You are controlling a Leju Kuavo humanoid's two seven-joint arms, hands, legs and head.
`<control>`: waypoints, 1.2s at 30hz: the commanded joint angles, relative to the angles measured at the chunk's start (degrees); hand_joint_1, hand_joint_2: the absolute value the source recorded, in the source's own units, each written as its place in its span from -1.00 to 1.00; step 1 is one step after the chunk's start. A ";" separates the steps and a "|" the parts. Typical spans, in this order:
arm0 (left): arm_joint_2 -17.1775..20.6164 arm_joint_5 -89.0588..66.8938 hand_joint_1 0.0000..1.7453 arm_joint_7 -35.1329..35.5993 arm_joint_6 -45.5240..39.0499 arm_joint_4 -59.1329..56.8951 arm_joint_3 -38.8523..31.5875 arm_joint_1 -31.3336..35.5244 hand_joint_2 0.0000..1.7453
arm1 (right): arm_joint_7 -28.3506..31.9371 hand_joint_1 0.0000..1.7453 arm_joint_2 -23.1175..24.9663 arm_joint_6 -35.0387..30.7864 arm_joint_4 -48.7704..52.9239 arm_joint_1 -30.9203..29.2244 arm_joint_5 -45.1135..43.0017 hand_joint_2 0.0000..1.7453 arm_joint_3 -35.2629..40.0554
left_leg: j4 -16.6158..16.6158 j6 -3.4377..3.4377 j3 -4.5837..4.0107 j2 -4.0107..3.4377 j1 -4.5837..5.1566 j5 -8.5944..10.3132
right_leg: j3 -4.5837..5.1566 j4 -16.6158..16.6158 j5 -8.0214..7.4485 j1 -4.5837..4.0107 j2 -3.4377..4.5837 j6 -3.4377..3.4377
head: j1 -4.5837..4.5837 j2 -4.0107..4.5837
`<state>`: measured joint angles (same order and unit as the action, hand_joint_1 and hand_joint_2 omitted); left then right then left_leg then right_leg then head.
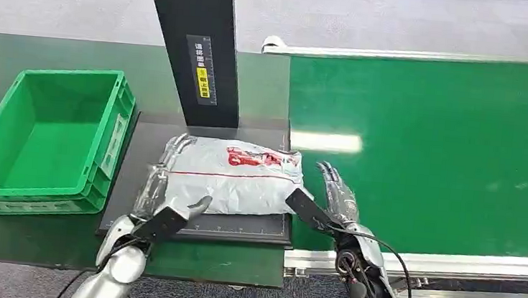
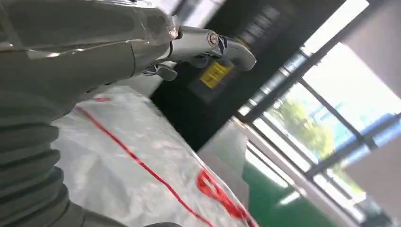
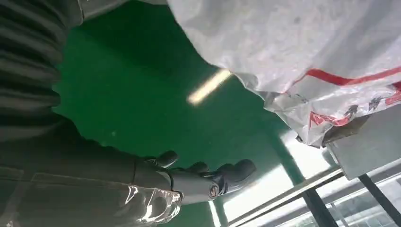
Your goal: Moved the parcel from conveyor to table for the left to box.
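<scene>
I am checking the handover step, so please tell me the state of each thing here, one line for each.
parcel: lying flat on the dark mat, its right edge reaching toward the belt.
green crate: upright, empty, left of the mat.
conveyor belt: nothing on it.
left hand: moving above the parcel's left end, fingers extended.
right hand: open, beside the parcel's right end, over the belt.

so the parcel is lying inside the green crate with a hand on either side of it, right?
Not quite. The grey parcel lies on the black mat in front of the black post, not inside the green crate, which stands apart to its left. The head view shows this. The rest holds: the left hand and the right hand are on either side of it.
</scene>
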<state>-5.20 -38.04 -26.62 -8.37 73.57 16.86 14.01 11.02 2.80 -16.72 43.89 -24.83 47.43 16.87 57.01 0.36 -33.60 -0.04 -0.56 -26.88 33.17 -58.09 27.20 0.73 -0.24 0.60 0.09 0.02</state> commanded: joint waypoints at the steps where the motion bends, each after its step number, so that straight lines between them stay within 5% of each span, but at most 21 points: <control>1: 2.33 -14.22 -1.00 4.34 1.76 -21.20 21.74 13.54 1.00 | 3.70 -1.00 1.26 2.36 8.99 5.20 -3.91 1.00 -3.14 | -0.08 0.02 0.04 0.35 -0.02 0.07 | -0.15 0.07 0.05 -0.02 -0.34 -0.06 | 0.00 0.00; 8: -1.02 -17.11 -1.00 5.01 -8.58 -49.27 24.79 20.71 1.00 | 4.88 -1.00 1.98 5.10 10.20 6.47 -11.49 1.00 0.41 | -0.11 -0.01 0.18 -0.06 0.02 0.04 | -0.16 0.10 -0.03 0.01 0.00 -0.07 | 0.00 0.00; 21: -1.49 -18.41 -1.00 8.89 -6.27 -54.61 25.06 22.70 1.00 | 6.42 -1.00 0.56 2.37 18.40 10.37 -16.08 1.00 1.31 | -0.14 -0.01 0.56 -0.13 0.01 0.01 | -0.58 0.11 -0.09 0.00 0.13 -0.06 | 0.00 0.00; 22: -1.46 -17.79 -0.76 8.53 -6.21 -54.61 24.42 22.63 1.00 | 6.26 -1.00 0.39 2.12 18.69 10.47 -16.28 1.00 1.39 | -0.15 -0.03 0.67 -0.13 -0.01 0.00 | -0.68 0.12 -0.10 -0.01 0.12 -0.07 | 0.00 0.00; 23: -1.34 -17.69 1.00 8.40 -6.24 -54.67 24.31 22.67 1.00 | 6.12 -1.00 0.22 1.98 18.75 10.62 -16.35 1.00 1.29 | -0.20 -0.02 0.72 -0.13 -0.02 0.02 | -0.76 0.18 -0.15 -0.03 0.12 -0.09 | 0.00 -0.02; 36: -0.45 -13.93 1.00 6.98 -12.42 -53.27 19.16 23.96 1.00 | 5.36 -1.00 -0.15 0.62 19.09 11.73 -17.24 1.00 0.24 | -0.19 -0.03 1.04 -0.21 -0.01 -0.04 | -1.01 0.17 -0.10 -0.02 0.20 -0.08 | 0.02 -0.02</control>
<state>-7.78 -53.64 -18.91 -19.42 24.79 38.45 38.60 16.94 4.04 -15.56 63.06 -12.92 30.77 16.65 56.96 0.33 -32.60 -0.09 -0.57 -26.96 32.14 -58.06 27.20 0.73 -0.23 0.57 0.11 0.00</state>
